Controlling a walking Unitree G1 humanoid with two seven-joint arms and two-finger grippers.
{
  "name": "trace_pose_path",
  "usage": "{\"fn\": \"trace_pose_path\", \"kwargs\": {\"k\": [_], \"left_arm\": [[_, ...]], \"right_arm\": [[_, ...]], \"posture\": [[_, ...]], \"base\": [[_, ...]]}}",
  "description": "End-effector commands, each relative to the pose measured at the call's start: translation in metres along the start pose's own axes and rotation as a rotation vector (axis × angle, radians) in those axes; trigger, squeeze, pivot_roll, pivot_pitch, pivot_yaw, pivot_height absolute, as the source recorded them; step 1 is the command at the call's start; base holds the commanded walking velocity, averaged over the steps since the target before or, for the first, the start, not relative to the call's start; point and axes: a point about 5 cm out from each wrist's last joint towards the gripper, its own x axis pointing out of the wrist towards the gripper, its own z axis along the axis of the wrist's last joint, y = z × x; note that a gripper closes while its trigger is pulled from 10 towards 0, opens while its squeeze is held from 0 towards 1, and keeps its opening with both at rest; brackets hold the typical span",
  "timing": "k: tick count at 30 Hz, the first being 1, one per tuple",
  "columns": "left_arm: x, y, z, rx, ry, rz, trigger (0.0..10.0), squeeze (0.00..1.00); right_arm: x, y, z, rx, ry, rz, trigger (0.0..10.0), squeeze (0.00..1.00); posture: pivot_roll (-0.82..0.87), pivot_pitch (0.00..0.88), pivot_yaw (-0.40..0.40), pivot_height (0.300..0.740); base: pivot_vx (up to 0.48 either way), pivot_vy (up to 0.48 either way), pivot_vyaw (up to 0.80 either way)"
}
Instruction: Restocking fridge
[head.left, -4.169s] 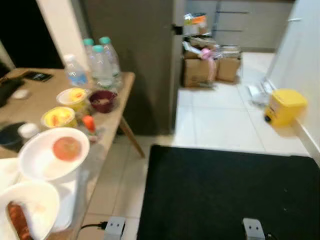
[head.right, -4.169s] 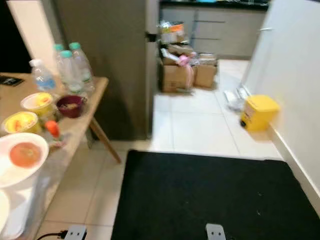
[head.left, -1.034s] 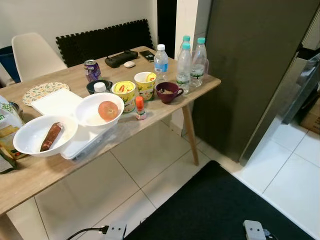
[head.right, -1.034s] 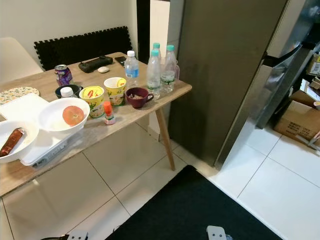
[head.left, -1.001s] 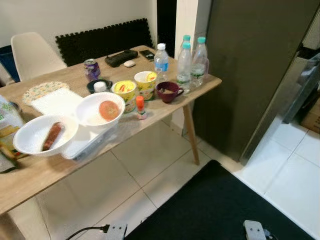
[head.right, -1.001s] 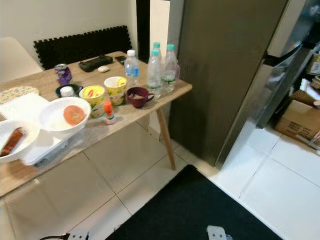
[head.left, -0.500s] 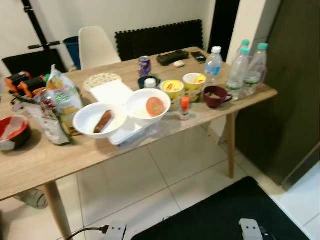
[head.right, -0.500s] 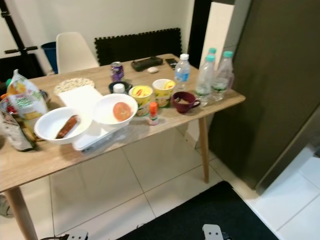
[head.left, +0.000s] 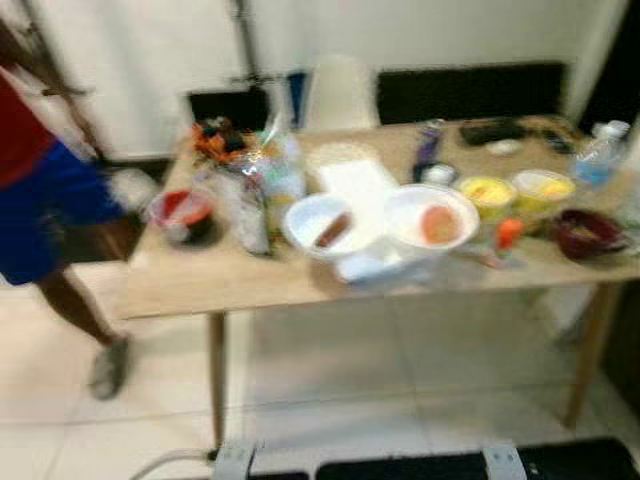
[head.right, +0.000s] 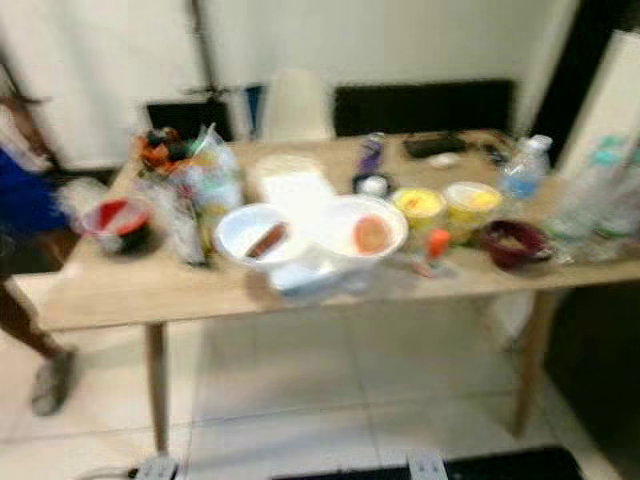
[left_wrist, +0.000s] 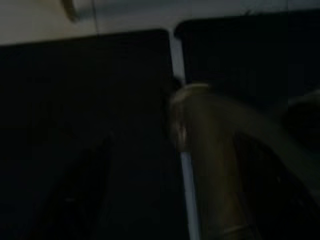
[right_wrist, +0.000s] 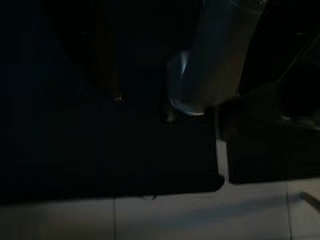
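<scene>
Near the wooden table's (head.left: 200, 285) front edge: white bowl with sausage (head.left: 322, 226) touching bowl with tomato (head.left: 432, 219); maroon bowl (head.left: 588, 232) toward right edge; both grippers' finger state can't tell, blurred frames

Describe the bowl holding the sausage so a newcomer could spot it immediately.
On the long wooden table, look near the middle of the front edge. Two white bowls sit side by side; take the left bowl, beside the snack bags. It holds a brown sausage, while its neighbour holds something round and orange.
</scene>
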Motion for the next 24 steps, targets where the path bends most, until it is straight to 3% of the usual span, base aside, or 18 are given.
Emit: {"fn": "trace_pose_path", "kwargs": {"k": [1,9,15,20,24], "left_arm": [[0.0002,-0.0010,-0.0006,-0.002,0.002,-0.004,10.0,0.00],[0.0007,-0.0023,0.0009,0.000,-0.001,-0.008,10.0,0.00],[0.0014,-0.0056,0.0021,-0.012,-0.008,-0.034,10.0,0.00],[0.0016,-0.0060,0.0027,0.016,-0.001,-0.036,10.0,0.00],[0.0011,-0.0023,0.0042,-0.008,-0.016,-0.004,10.0,0.00]], "right_arm": [[0.0005,0.0030,-0.0018,0.002,0.006,0.008,10.0,0.00],[0.0003,0.0017,-0.0028,0.010,0.014,-0.005,10.0,0.00],[-0.0004,-0.0009,-0.0034,0.034,0.008,-0.022,10.0,0.00],[-0.0005,-0.0014,-0.0032,0.033,0.009,-0.023,10.0,0.00],[-0.0003,-0.0012,-0.0032,0.038,0.009,-0.025,10.0,0.00]], "posture": [[-0.01,0.000,-0.024,0.740],[-0.01,0.000,-0.026,0.740],[-0.01,0.000,-0.026,0.740],[-0.01,0.000,-0.028,0.740],[-0.01,0.000,-0.028,0.740]], "base": [[0.000,0.000,0.76],[0.000,0.000,0.77],[0.000,0.000,0.00],[0.000,-0.469,0.00],[0.000,-0.351,0.00]]}}
